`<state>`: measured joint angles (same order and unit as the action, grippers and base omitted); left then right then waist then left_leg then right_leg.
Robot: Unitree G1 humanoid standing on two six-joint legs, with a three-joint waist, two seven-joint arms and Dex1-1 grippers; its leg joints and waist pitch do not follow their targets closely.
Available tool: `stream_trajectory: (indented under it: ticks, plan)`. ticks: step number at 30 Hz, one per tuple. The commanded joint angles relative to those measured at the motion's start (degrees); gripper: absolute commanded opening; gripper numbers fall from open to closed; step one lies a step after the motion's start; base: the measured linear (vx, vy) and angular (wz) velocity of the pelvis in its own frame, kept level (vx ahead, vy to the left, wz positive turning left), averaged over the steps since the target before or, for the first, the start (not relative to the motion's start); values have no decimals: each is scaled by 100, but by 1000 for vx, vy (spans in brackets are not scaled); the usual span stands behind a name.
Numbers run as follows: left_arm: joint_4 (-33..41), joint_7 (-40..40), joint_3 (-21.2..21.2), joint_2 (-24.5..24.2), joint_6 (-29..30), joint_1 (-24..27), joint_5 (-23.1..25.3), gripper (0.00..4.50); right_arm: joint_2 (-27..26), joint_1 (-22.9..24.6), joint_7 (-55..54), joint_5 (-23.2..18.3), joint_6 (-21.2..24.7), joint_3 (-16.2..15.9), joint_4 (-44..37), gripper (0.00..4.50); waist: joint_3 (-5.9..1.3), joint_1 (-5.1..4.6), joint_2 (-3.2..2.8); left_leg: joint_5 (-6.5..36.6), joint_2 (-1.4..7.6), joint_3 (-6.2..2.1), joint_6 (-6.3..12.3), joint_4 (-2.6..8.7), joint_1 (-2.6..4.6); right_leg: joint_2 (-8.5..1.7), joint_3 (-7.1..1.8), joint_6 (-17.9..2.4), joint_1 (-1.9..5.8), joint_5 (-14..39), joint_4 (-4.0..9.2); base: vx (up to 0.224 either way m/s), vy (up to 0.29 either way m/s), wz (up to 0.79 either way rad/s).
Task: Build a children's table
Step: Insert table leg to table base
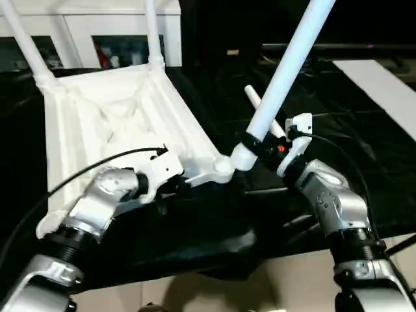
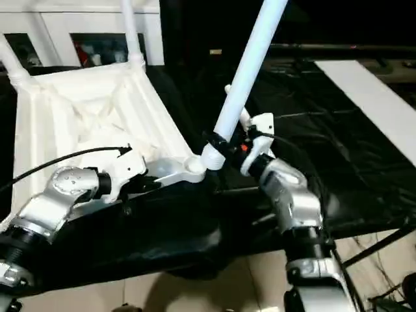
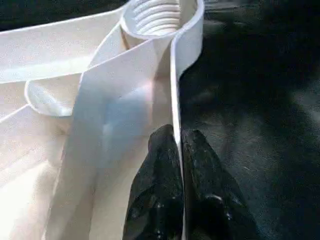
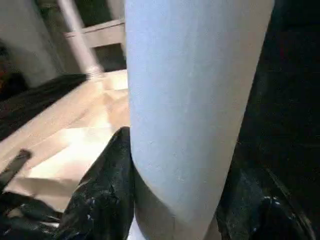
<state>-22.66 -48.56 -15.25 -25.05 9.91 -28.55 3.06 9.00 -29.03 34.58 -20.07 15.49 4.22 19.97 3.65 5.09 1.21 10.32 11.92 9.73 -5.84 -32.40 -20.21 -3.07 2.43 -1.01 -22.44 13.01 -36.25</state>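
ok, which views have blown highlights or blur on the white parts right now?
Left eye view: the tabletop underside is overexposed, ribs washed out; the black cloth has lost detail. Left wrist view: the rim the left gripper pinches glares white. Right wrist view: the leg in the right gripper is soft, out of focus.

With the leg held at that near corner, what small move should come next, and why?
Probably tip the leg upright over the near corner socket. The right gripper holds it slanted, its end just beside the socket, while the left gripper pinches the tabletop rim.
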Motion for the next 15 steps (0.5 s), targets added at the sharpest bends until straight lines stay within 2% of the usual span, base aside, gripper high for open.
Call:
stream_trajectory:
  ticks: [1,2,4,5,6,7,8,9,10,11,12,13,14,15]
  plan:
    - [164,483,498,86,-133,8,-283,0,-1,88,-240,159,3,10,-308,184,-428,25,-13,427,76,6,56,276,8,-391,-259,-1143,350,-399,367,0,0,0]
    - [210,698,635,109,-79,45,-317,0,-82,263,-445,423,-160,-119,-518,184,-426,18,-35,328,78,-1,37,273,-14,-382,-264,-1074,350,-457,355,0,0,0]
    - [203,835,686,119,-49,47,-296,0,-112,316,-535,539,-227,-172,-565,184,-460,-6,-29,99,58,-9,62,250,-35,-366,-262,-1074,375,-894,306,0,0,0]
    - [230,899,765,112,-13,66,-336,0,-195,398,-621,579,-217,-217,-607,184,-449,19,57,-132,-104,-221,466,278,-343,-465,4,-1040,579,-1284,257,-4,1,20]
    - [284,968,843,107,73,94,-366,0,-268,484,-686,628,-228,-280,-638,184,-537,-76,-84,-575,-147,-338,1160,183,-315,-533,188,-1158,567,-1918,253,-4,1,20]
    - [357,942,900,99,116,135,-409,0,-333,575,-702,650,-228,-379,-683,184,-544,-108,-142,-472,-155,-371,1475,144,-257,-555,259,-1298,527,-1815,295,-2,-11,48]
    - [403,924,936,96,141,162,-435,0,-372,634,-713,667,-229,-449,-716,184,-551,-202,-149,-285,-156,-444,1844,108,-379,-616,350,-1454,701,-1440,333,9,-18,56]
    - [438,918,935,82,138,190,-409,0,-398,681,-758,676,-210,-541,-763,184,-494,-213,-227,180,-134,-483,1951,174,-336,-583,513,-1458,747,-465,471,9,-18,56]
    - [445,911,939,83,159,200,-415,0,-392,688,-761,677,-192,-579,-779,184,-417,-230,-261,671,-162,-499,1862,212,-455,-575,630,-1258,932,791,623,12,-8,46]
    - [452,903,946,87,188,209,-422,0,-384,694,-765,678,-168,-620,-799,184,-390,-221,-253,979,-161,-484,1735,225,-450,-595,679,-1146,994,1432,716,39,10,41]
    - [453,901,947,87,192,210,-423,0,-383,694,-766,678,-165,-626,-802,184,-347,-218,-253,1416,-164,-453,1463,204,-460,-659,722,-975,1109,2386,860,39,10,41]
    - [456,915,953,98,185,224,-402,0,-385,704,-794,697,-129,-640,-837,184,-346,-197,-267,1400,-164,-442,1401,190,-450,-678,734,-950,1141,2516,909,73,15,52]
    - [485,891,929,112,197,256,-376,0,-354,714,-760,761,-155,-670,-870,184,-317,-196,-236,1346,-151,-442,1374,203,-413,-652,784,-943,1174,2535,943,117,12,55]
    - [517,891,891,118,162,285,-342,0,-386,725,-732,656,-43,-592,-892,184,-336,-308,-356,1603,151,-443,1121,338,172,-404,660,-1016,855,2275,795,117,12,55]
